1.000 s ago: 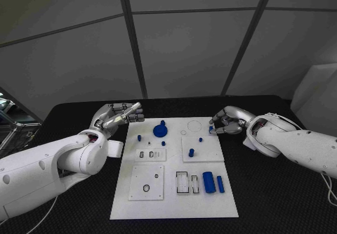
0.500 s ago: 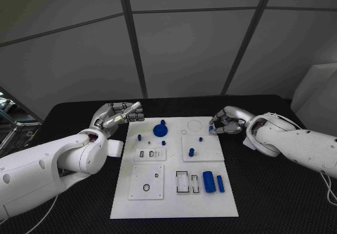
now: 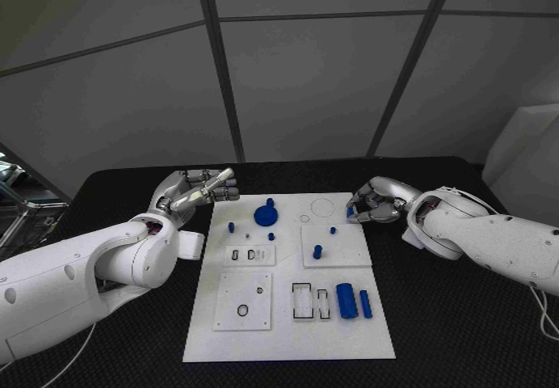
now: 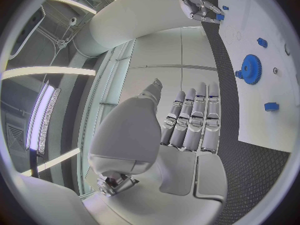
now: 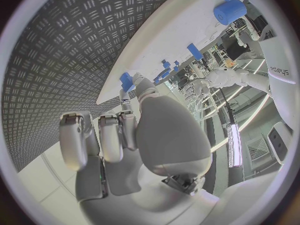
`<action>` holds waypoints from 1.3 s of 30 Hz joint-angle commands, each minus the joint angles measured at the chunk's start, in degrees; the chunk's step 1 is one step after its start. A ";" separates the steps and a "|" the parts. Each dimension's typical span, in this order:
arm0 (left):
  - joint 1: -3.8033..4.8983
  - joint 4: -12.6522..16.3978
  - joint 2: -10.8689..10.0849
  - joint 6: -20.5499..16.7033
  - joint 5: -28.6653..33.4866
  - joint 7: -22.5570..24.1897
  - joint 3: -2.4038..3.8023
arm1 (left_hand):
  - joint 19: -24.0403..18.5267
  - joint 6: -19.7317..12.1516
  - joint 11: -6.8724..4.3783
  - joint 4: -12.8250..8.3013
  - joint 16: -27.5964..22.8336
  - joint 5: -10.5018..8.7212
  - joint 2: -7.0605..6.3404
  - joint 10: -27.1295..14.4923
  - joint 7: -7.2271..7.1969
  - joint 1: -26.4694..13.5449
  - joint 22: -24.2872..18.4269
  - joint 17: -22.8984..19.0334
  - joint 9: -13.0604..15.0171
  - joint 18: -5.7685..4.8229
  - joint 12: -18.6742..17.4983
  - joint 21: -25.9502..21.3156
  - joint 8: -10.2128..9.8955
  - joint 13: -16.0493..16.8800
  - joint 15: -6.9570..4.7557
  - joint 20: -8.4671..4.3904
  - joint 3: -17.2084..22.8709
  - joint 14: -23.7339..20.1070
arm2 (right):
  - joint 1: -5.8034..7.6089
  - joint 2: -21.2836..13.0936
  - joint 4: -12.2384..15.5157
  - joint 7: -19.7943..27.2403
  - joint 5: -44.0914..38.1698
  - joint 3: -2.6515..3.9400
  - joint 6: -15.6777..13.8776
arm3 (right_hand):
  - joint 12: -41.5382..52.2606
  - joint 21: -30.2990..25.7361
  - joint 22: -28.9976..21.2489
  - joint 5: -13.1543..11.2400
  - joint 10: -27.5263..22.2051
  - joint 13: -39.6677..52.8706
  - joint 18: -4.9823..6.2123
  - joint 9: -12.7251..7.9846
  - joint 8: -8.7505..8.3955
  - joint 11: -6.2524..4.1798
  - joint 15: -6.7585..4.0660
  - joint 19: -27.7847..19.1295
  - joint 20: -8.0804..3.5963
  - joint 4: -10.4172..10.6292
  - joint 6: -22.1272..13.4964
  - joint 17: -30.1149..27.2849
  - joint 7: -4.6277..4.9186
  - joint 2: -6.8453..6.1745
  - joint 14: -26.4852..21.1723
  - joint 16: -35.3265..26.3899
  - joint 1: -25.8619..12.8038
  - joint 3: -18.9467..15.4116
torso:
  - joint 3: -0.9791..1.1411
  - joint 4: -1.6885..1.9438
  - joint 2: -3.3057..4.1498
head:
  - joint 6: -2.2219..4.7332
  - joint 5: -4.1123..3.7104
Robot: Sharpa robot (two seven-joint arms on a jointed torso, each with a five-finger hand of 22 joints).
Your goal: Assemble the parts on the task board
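Right hand fingers: the right hand [image 3: 375,204] sits at the far right edge of the task board [image 3: 279,343], its fingers curled in around a small blue part [image 3: 350,214]. In the right wrist view the part [image 5: 127,81] is pinched at the fingertips, right at the board's edge.

Left hand fingers: the left hand [image 3: 198,191] hovers just off the board's far left corner, fingers straight and side by side, holding nothing. The left wrist view shows them extended together [image 4: 195,119].

Board: a white plate in the middle of the black table [image 3: 466,323], bearing raised white panels with slots and holes.

Parts on the board: a blue gear [image 3: 266,216] near the far edge, several small blue pegs around it, and a thick blue cylinder [image 3: 346,301] beside a thinner blue rod [image 3: 366,305] near the front.

Step in hand: probably getting a firm grip on the pinched part at the board's edge.

Doing it well: keep the pinch firm but light, line the part up squarely over its hole before lowering, and press straight down. Which hole it belongs in cannot be told.
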 commanded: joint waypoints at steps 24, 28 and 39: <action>0.07 0.06 -0.09 0.27 -0.27 0.00 0.06 | -0.42 0.19 -0.03 -0.40 -0.34 -0.29 0.63 0.45 0.03 -0.10 -0.07 0.11 0.03 -0.76 -0.36 -0.14 -0.23 0.07 -0.04 0.09 -0.06 -0.02 | -0.03 0.75 -0.81 -0.68 -2.14 0.04 -0.51 | 0.43 0.50 14.12 -5.69 1.74 9.69 -0.58 0.11 1.09 -1.24 -1.07 4.94 -0.84 -0.68 3.24 13.35 -1.05 3.72 5.56 0.16 1.35 3.45 | 0.05 -0.02 0.00 | -0.20 0.07; 0.07 0.03 -0.07 0.27 -0.27 0.00 0.06 | -0.42 0.19 -0.03 -0.40 -0.34 -0.29 0.63 0.45 0.03 -0.10 -0.07 0.11 0.03 -0.76 -0.36 -0.14 -0.23 0.07 -0.04 0.09 -0.06 -0.02 | -0.03 0.77 -0.43 -0.24 -2.20 0.04 -1.97 | 0.54 0.63 14.32 -6.15 1.86 9.83 -0.64 0.14 1.31 -1.44 -1.23 5.12 -0.99 -0.84 3.80 13.49 -1.28 4.41 5.59 0.22 1.57 4.28 | 0.04 -0.02 -0.02 | -0.22 0.02; 0.05 -0.17 -0.04 0.30 -0.27 -0.02 0.06 | -0.42 0.19 -0.03 -0.40 -0.34 -0.29 0.63 0.45 0.03 -0.10 -0.07 0.11 0.03 -0.76 -0.36 -0.14 -0.23 0.07 -0.04 0.09 -0.06 -0.02 | 0.00 -1.40 5.27 -1.49 -1.31 0.11 -5.94 | 0.90 1.05 14.98 -5.10 2.21 10.20 -0.83 0.22 1.66 -1.80 -1.55 5.72 -1.29 -1.07 4.72 13.74 -1.69 4.86 5.65 0.34 1.41 5.38 | -0.03 -0.13 -0.20 | -0.28 -0.01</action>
